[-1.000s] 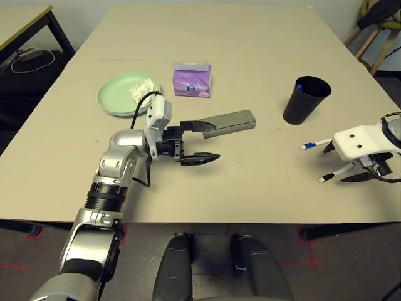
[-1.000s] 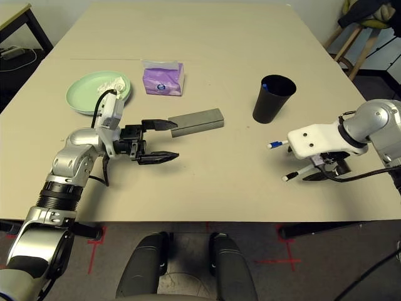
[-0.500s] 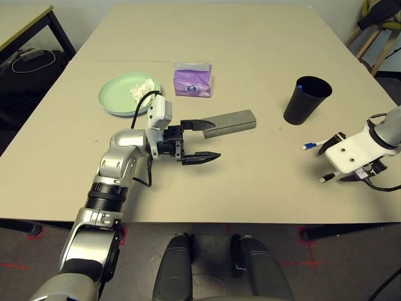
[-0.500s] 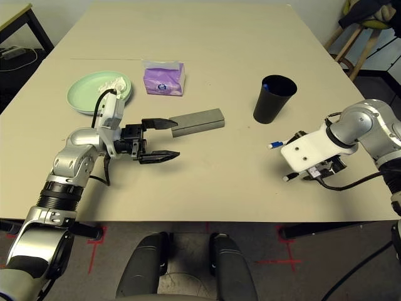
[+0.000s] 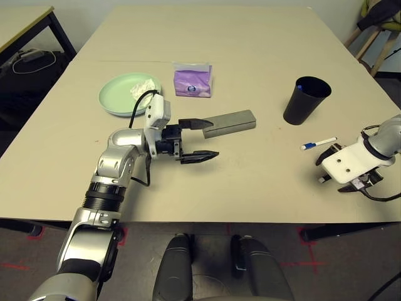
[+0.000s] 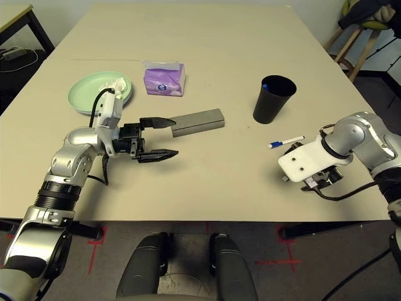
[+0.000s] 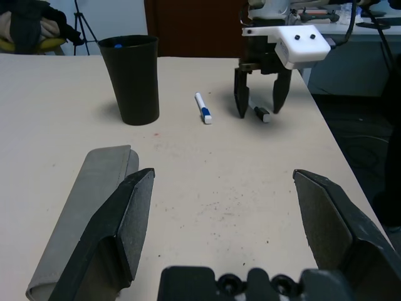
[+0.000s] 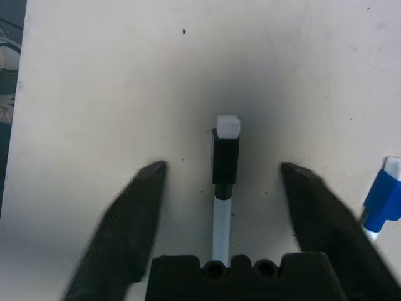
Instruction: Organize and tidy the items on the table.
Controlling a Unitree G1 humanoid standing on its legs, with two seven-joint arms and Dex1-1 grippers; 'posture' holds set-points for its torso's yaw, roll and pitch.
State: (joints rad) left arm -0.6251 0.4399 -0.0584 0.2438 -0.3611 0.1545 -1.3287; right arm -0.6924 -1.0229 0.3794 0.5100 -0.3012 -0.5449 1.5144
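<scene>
My left gripper point(image 5: 210, 138) hovers open well above the table point(image 5: 250, 44); one finger lies beside the end of the grey glasses case point(image 5: 230, 123). My right gripper point(image 8: 223, 168) is open and lowered near the table's front right. Its fingers straddle a white pen with a black cap point(image 8: 225, 150) without touching it. A blue-capped pen point(image 5: 318, 143) lies just beyond. The black cup point(image 5: 305, 99) stands upright behind the pens with something blue inside. A pale green plate point(image 5: 116, 97) holds crumpled white tissue point(image 5: 143, 88). The purple tissue pack point(image 5: 192, 79) stands next to it.
A smaller dark-legged table point(image 5: 25, 19) with cables beneath stands off to the far left. A stool point(image 5: 376, 28) is at the far right. My right gripper works close to the table's front edge point(image 5: 263, 219).
My right gripper has swung in and come down over the black-capped pen, leaving the blue-capped pen uncovered. The left arm has stayed put.
</scene>
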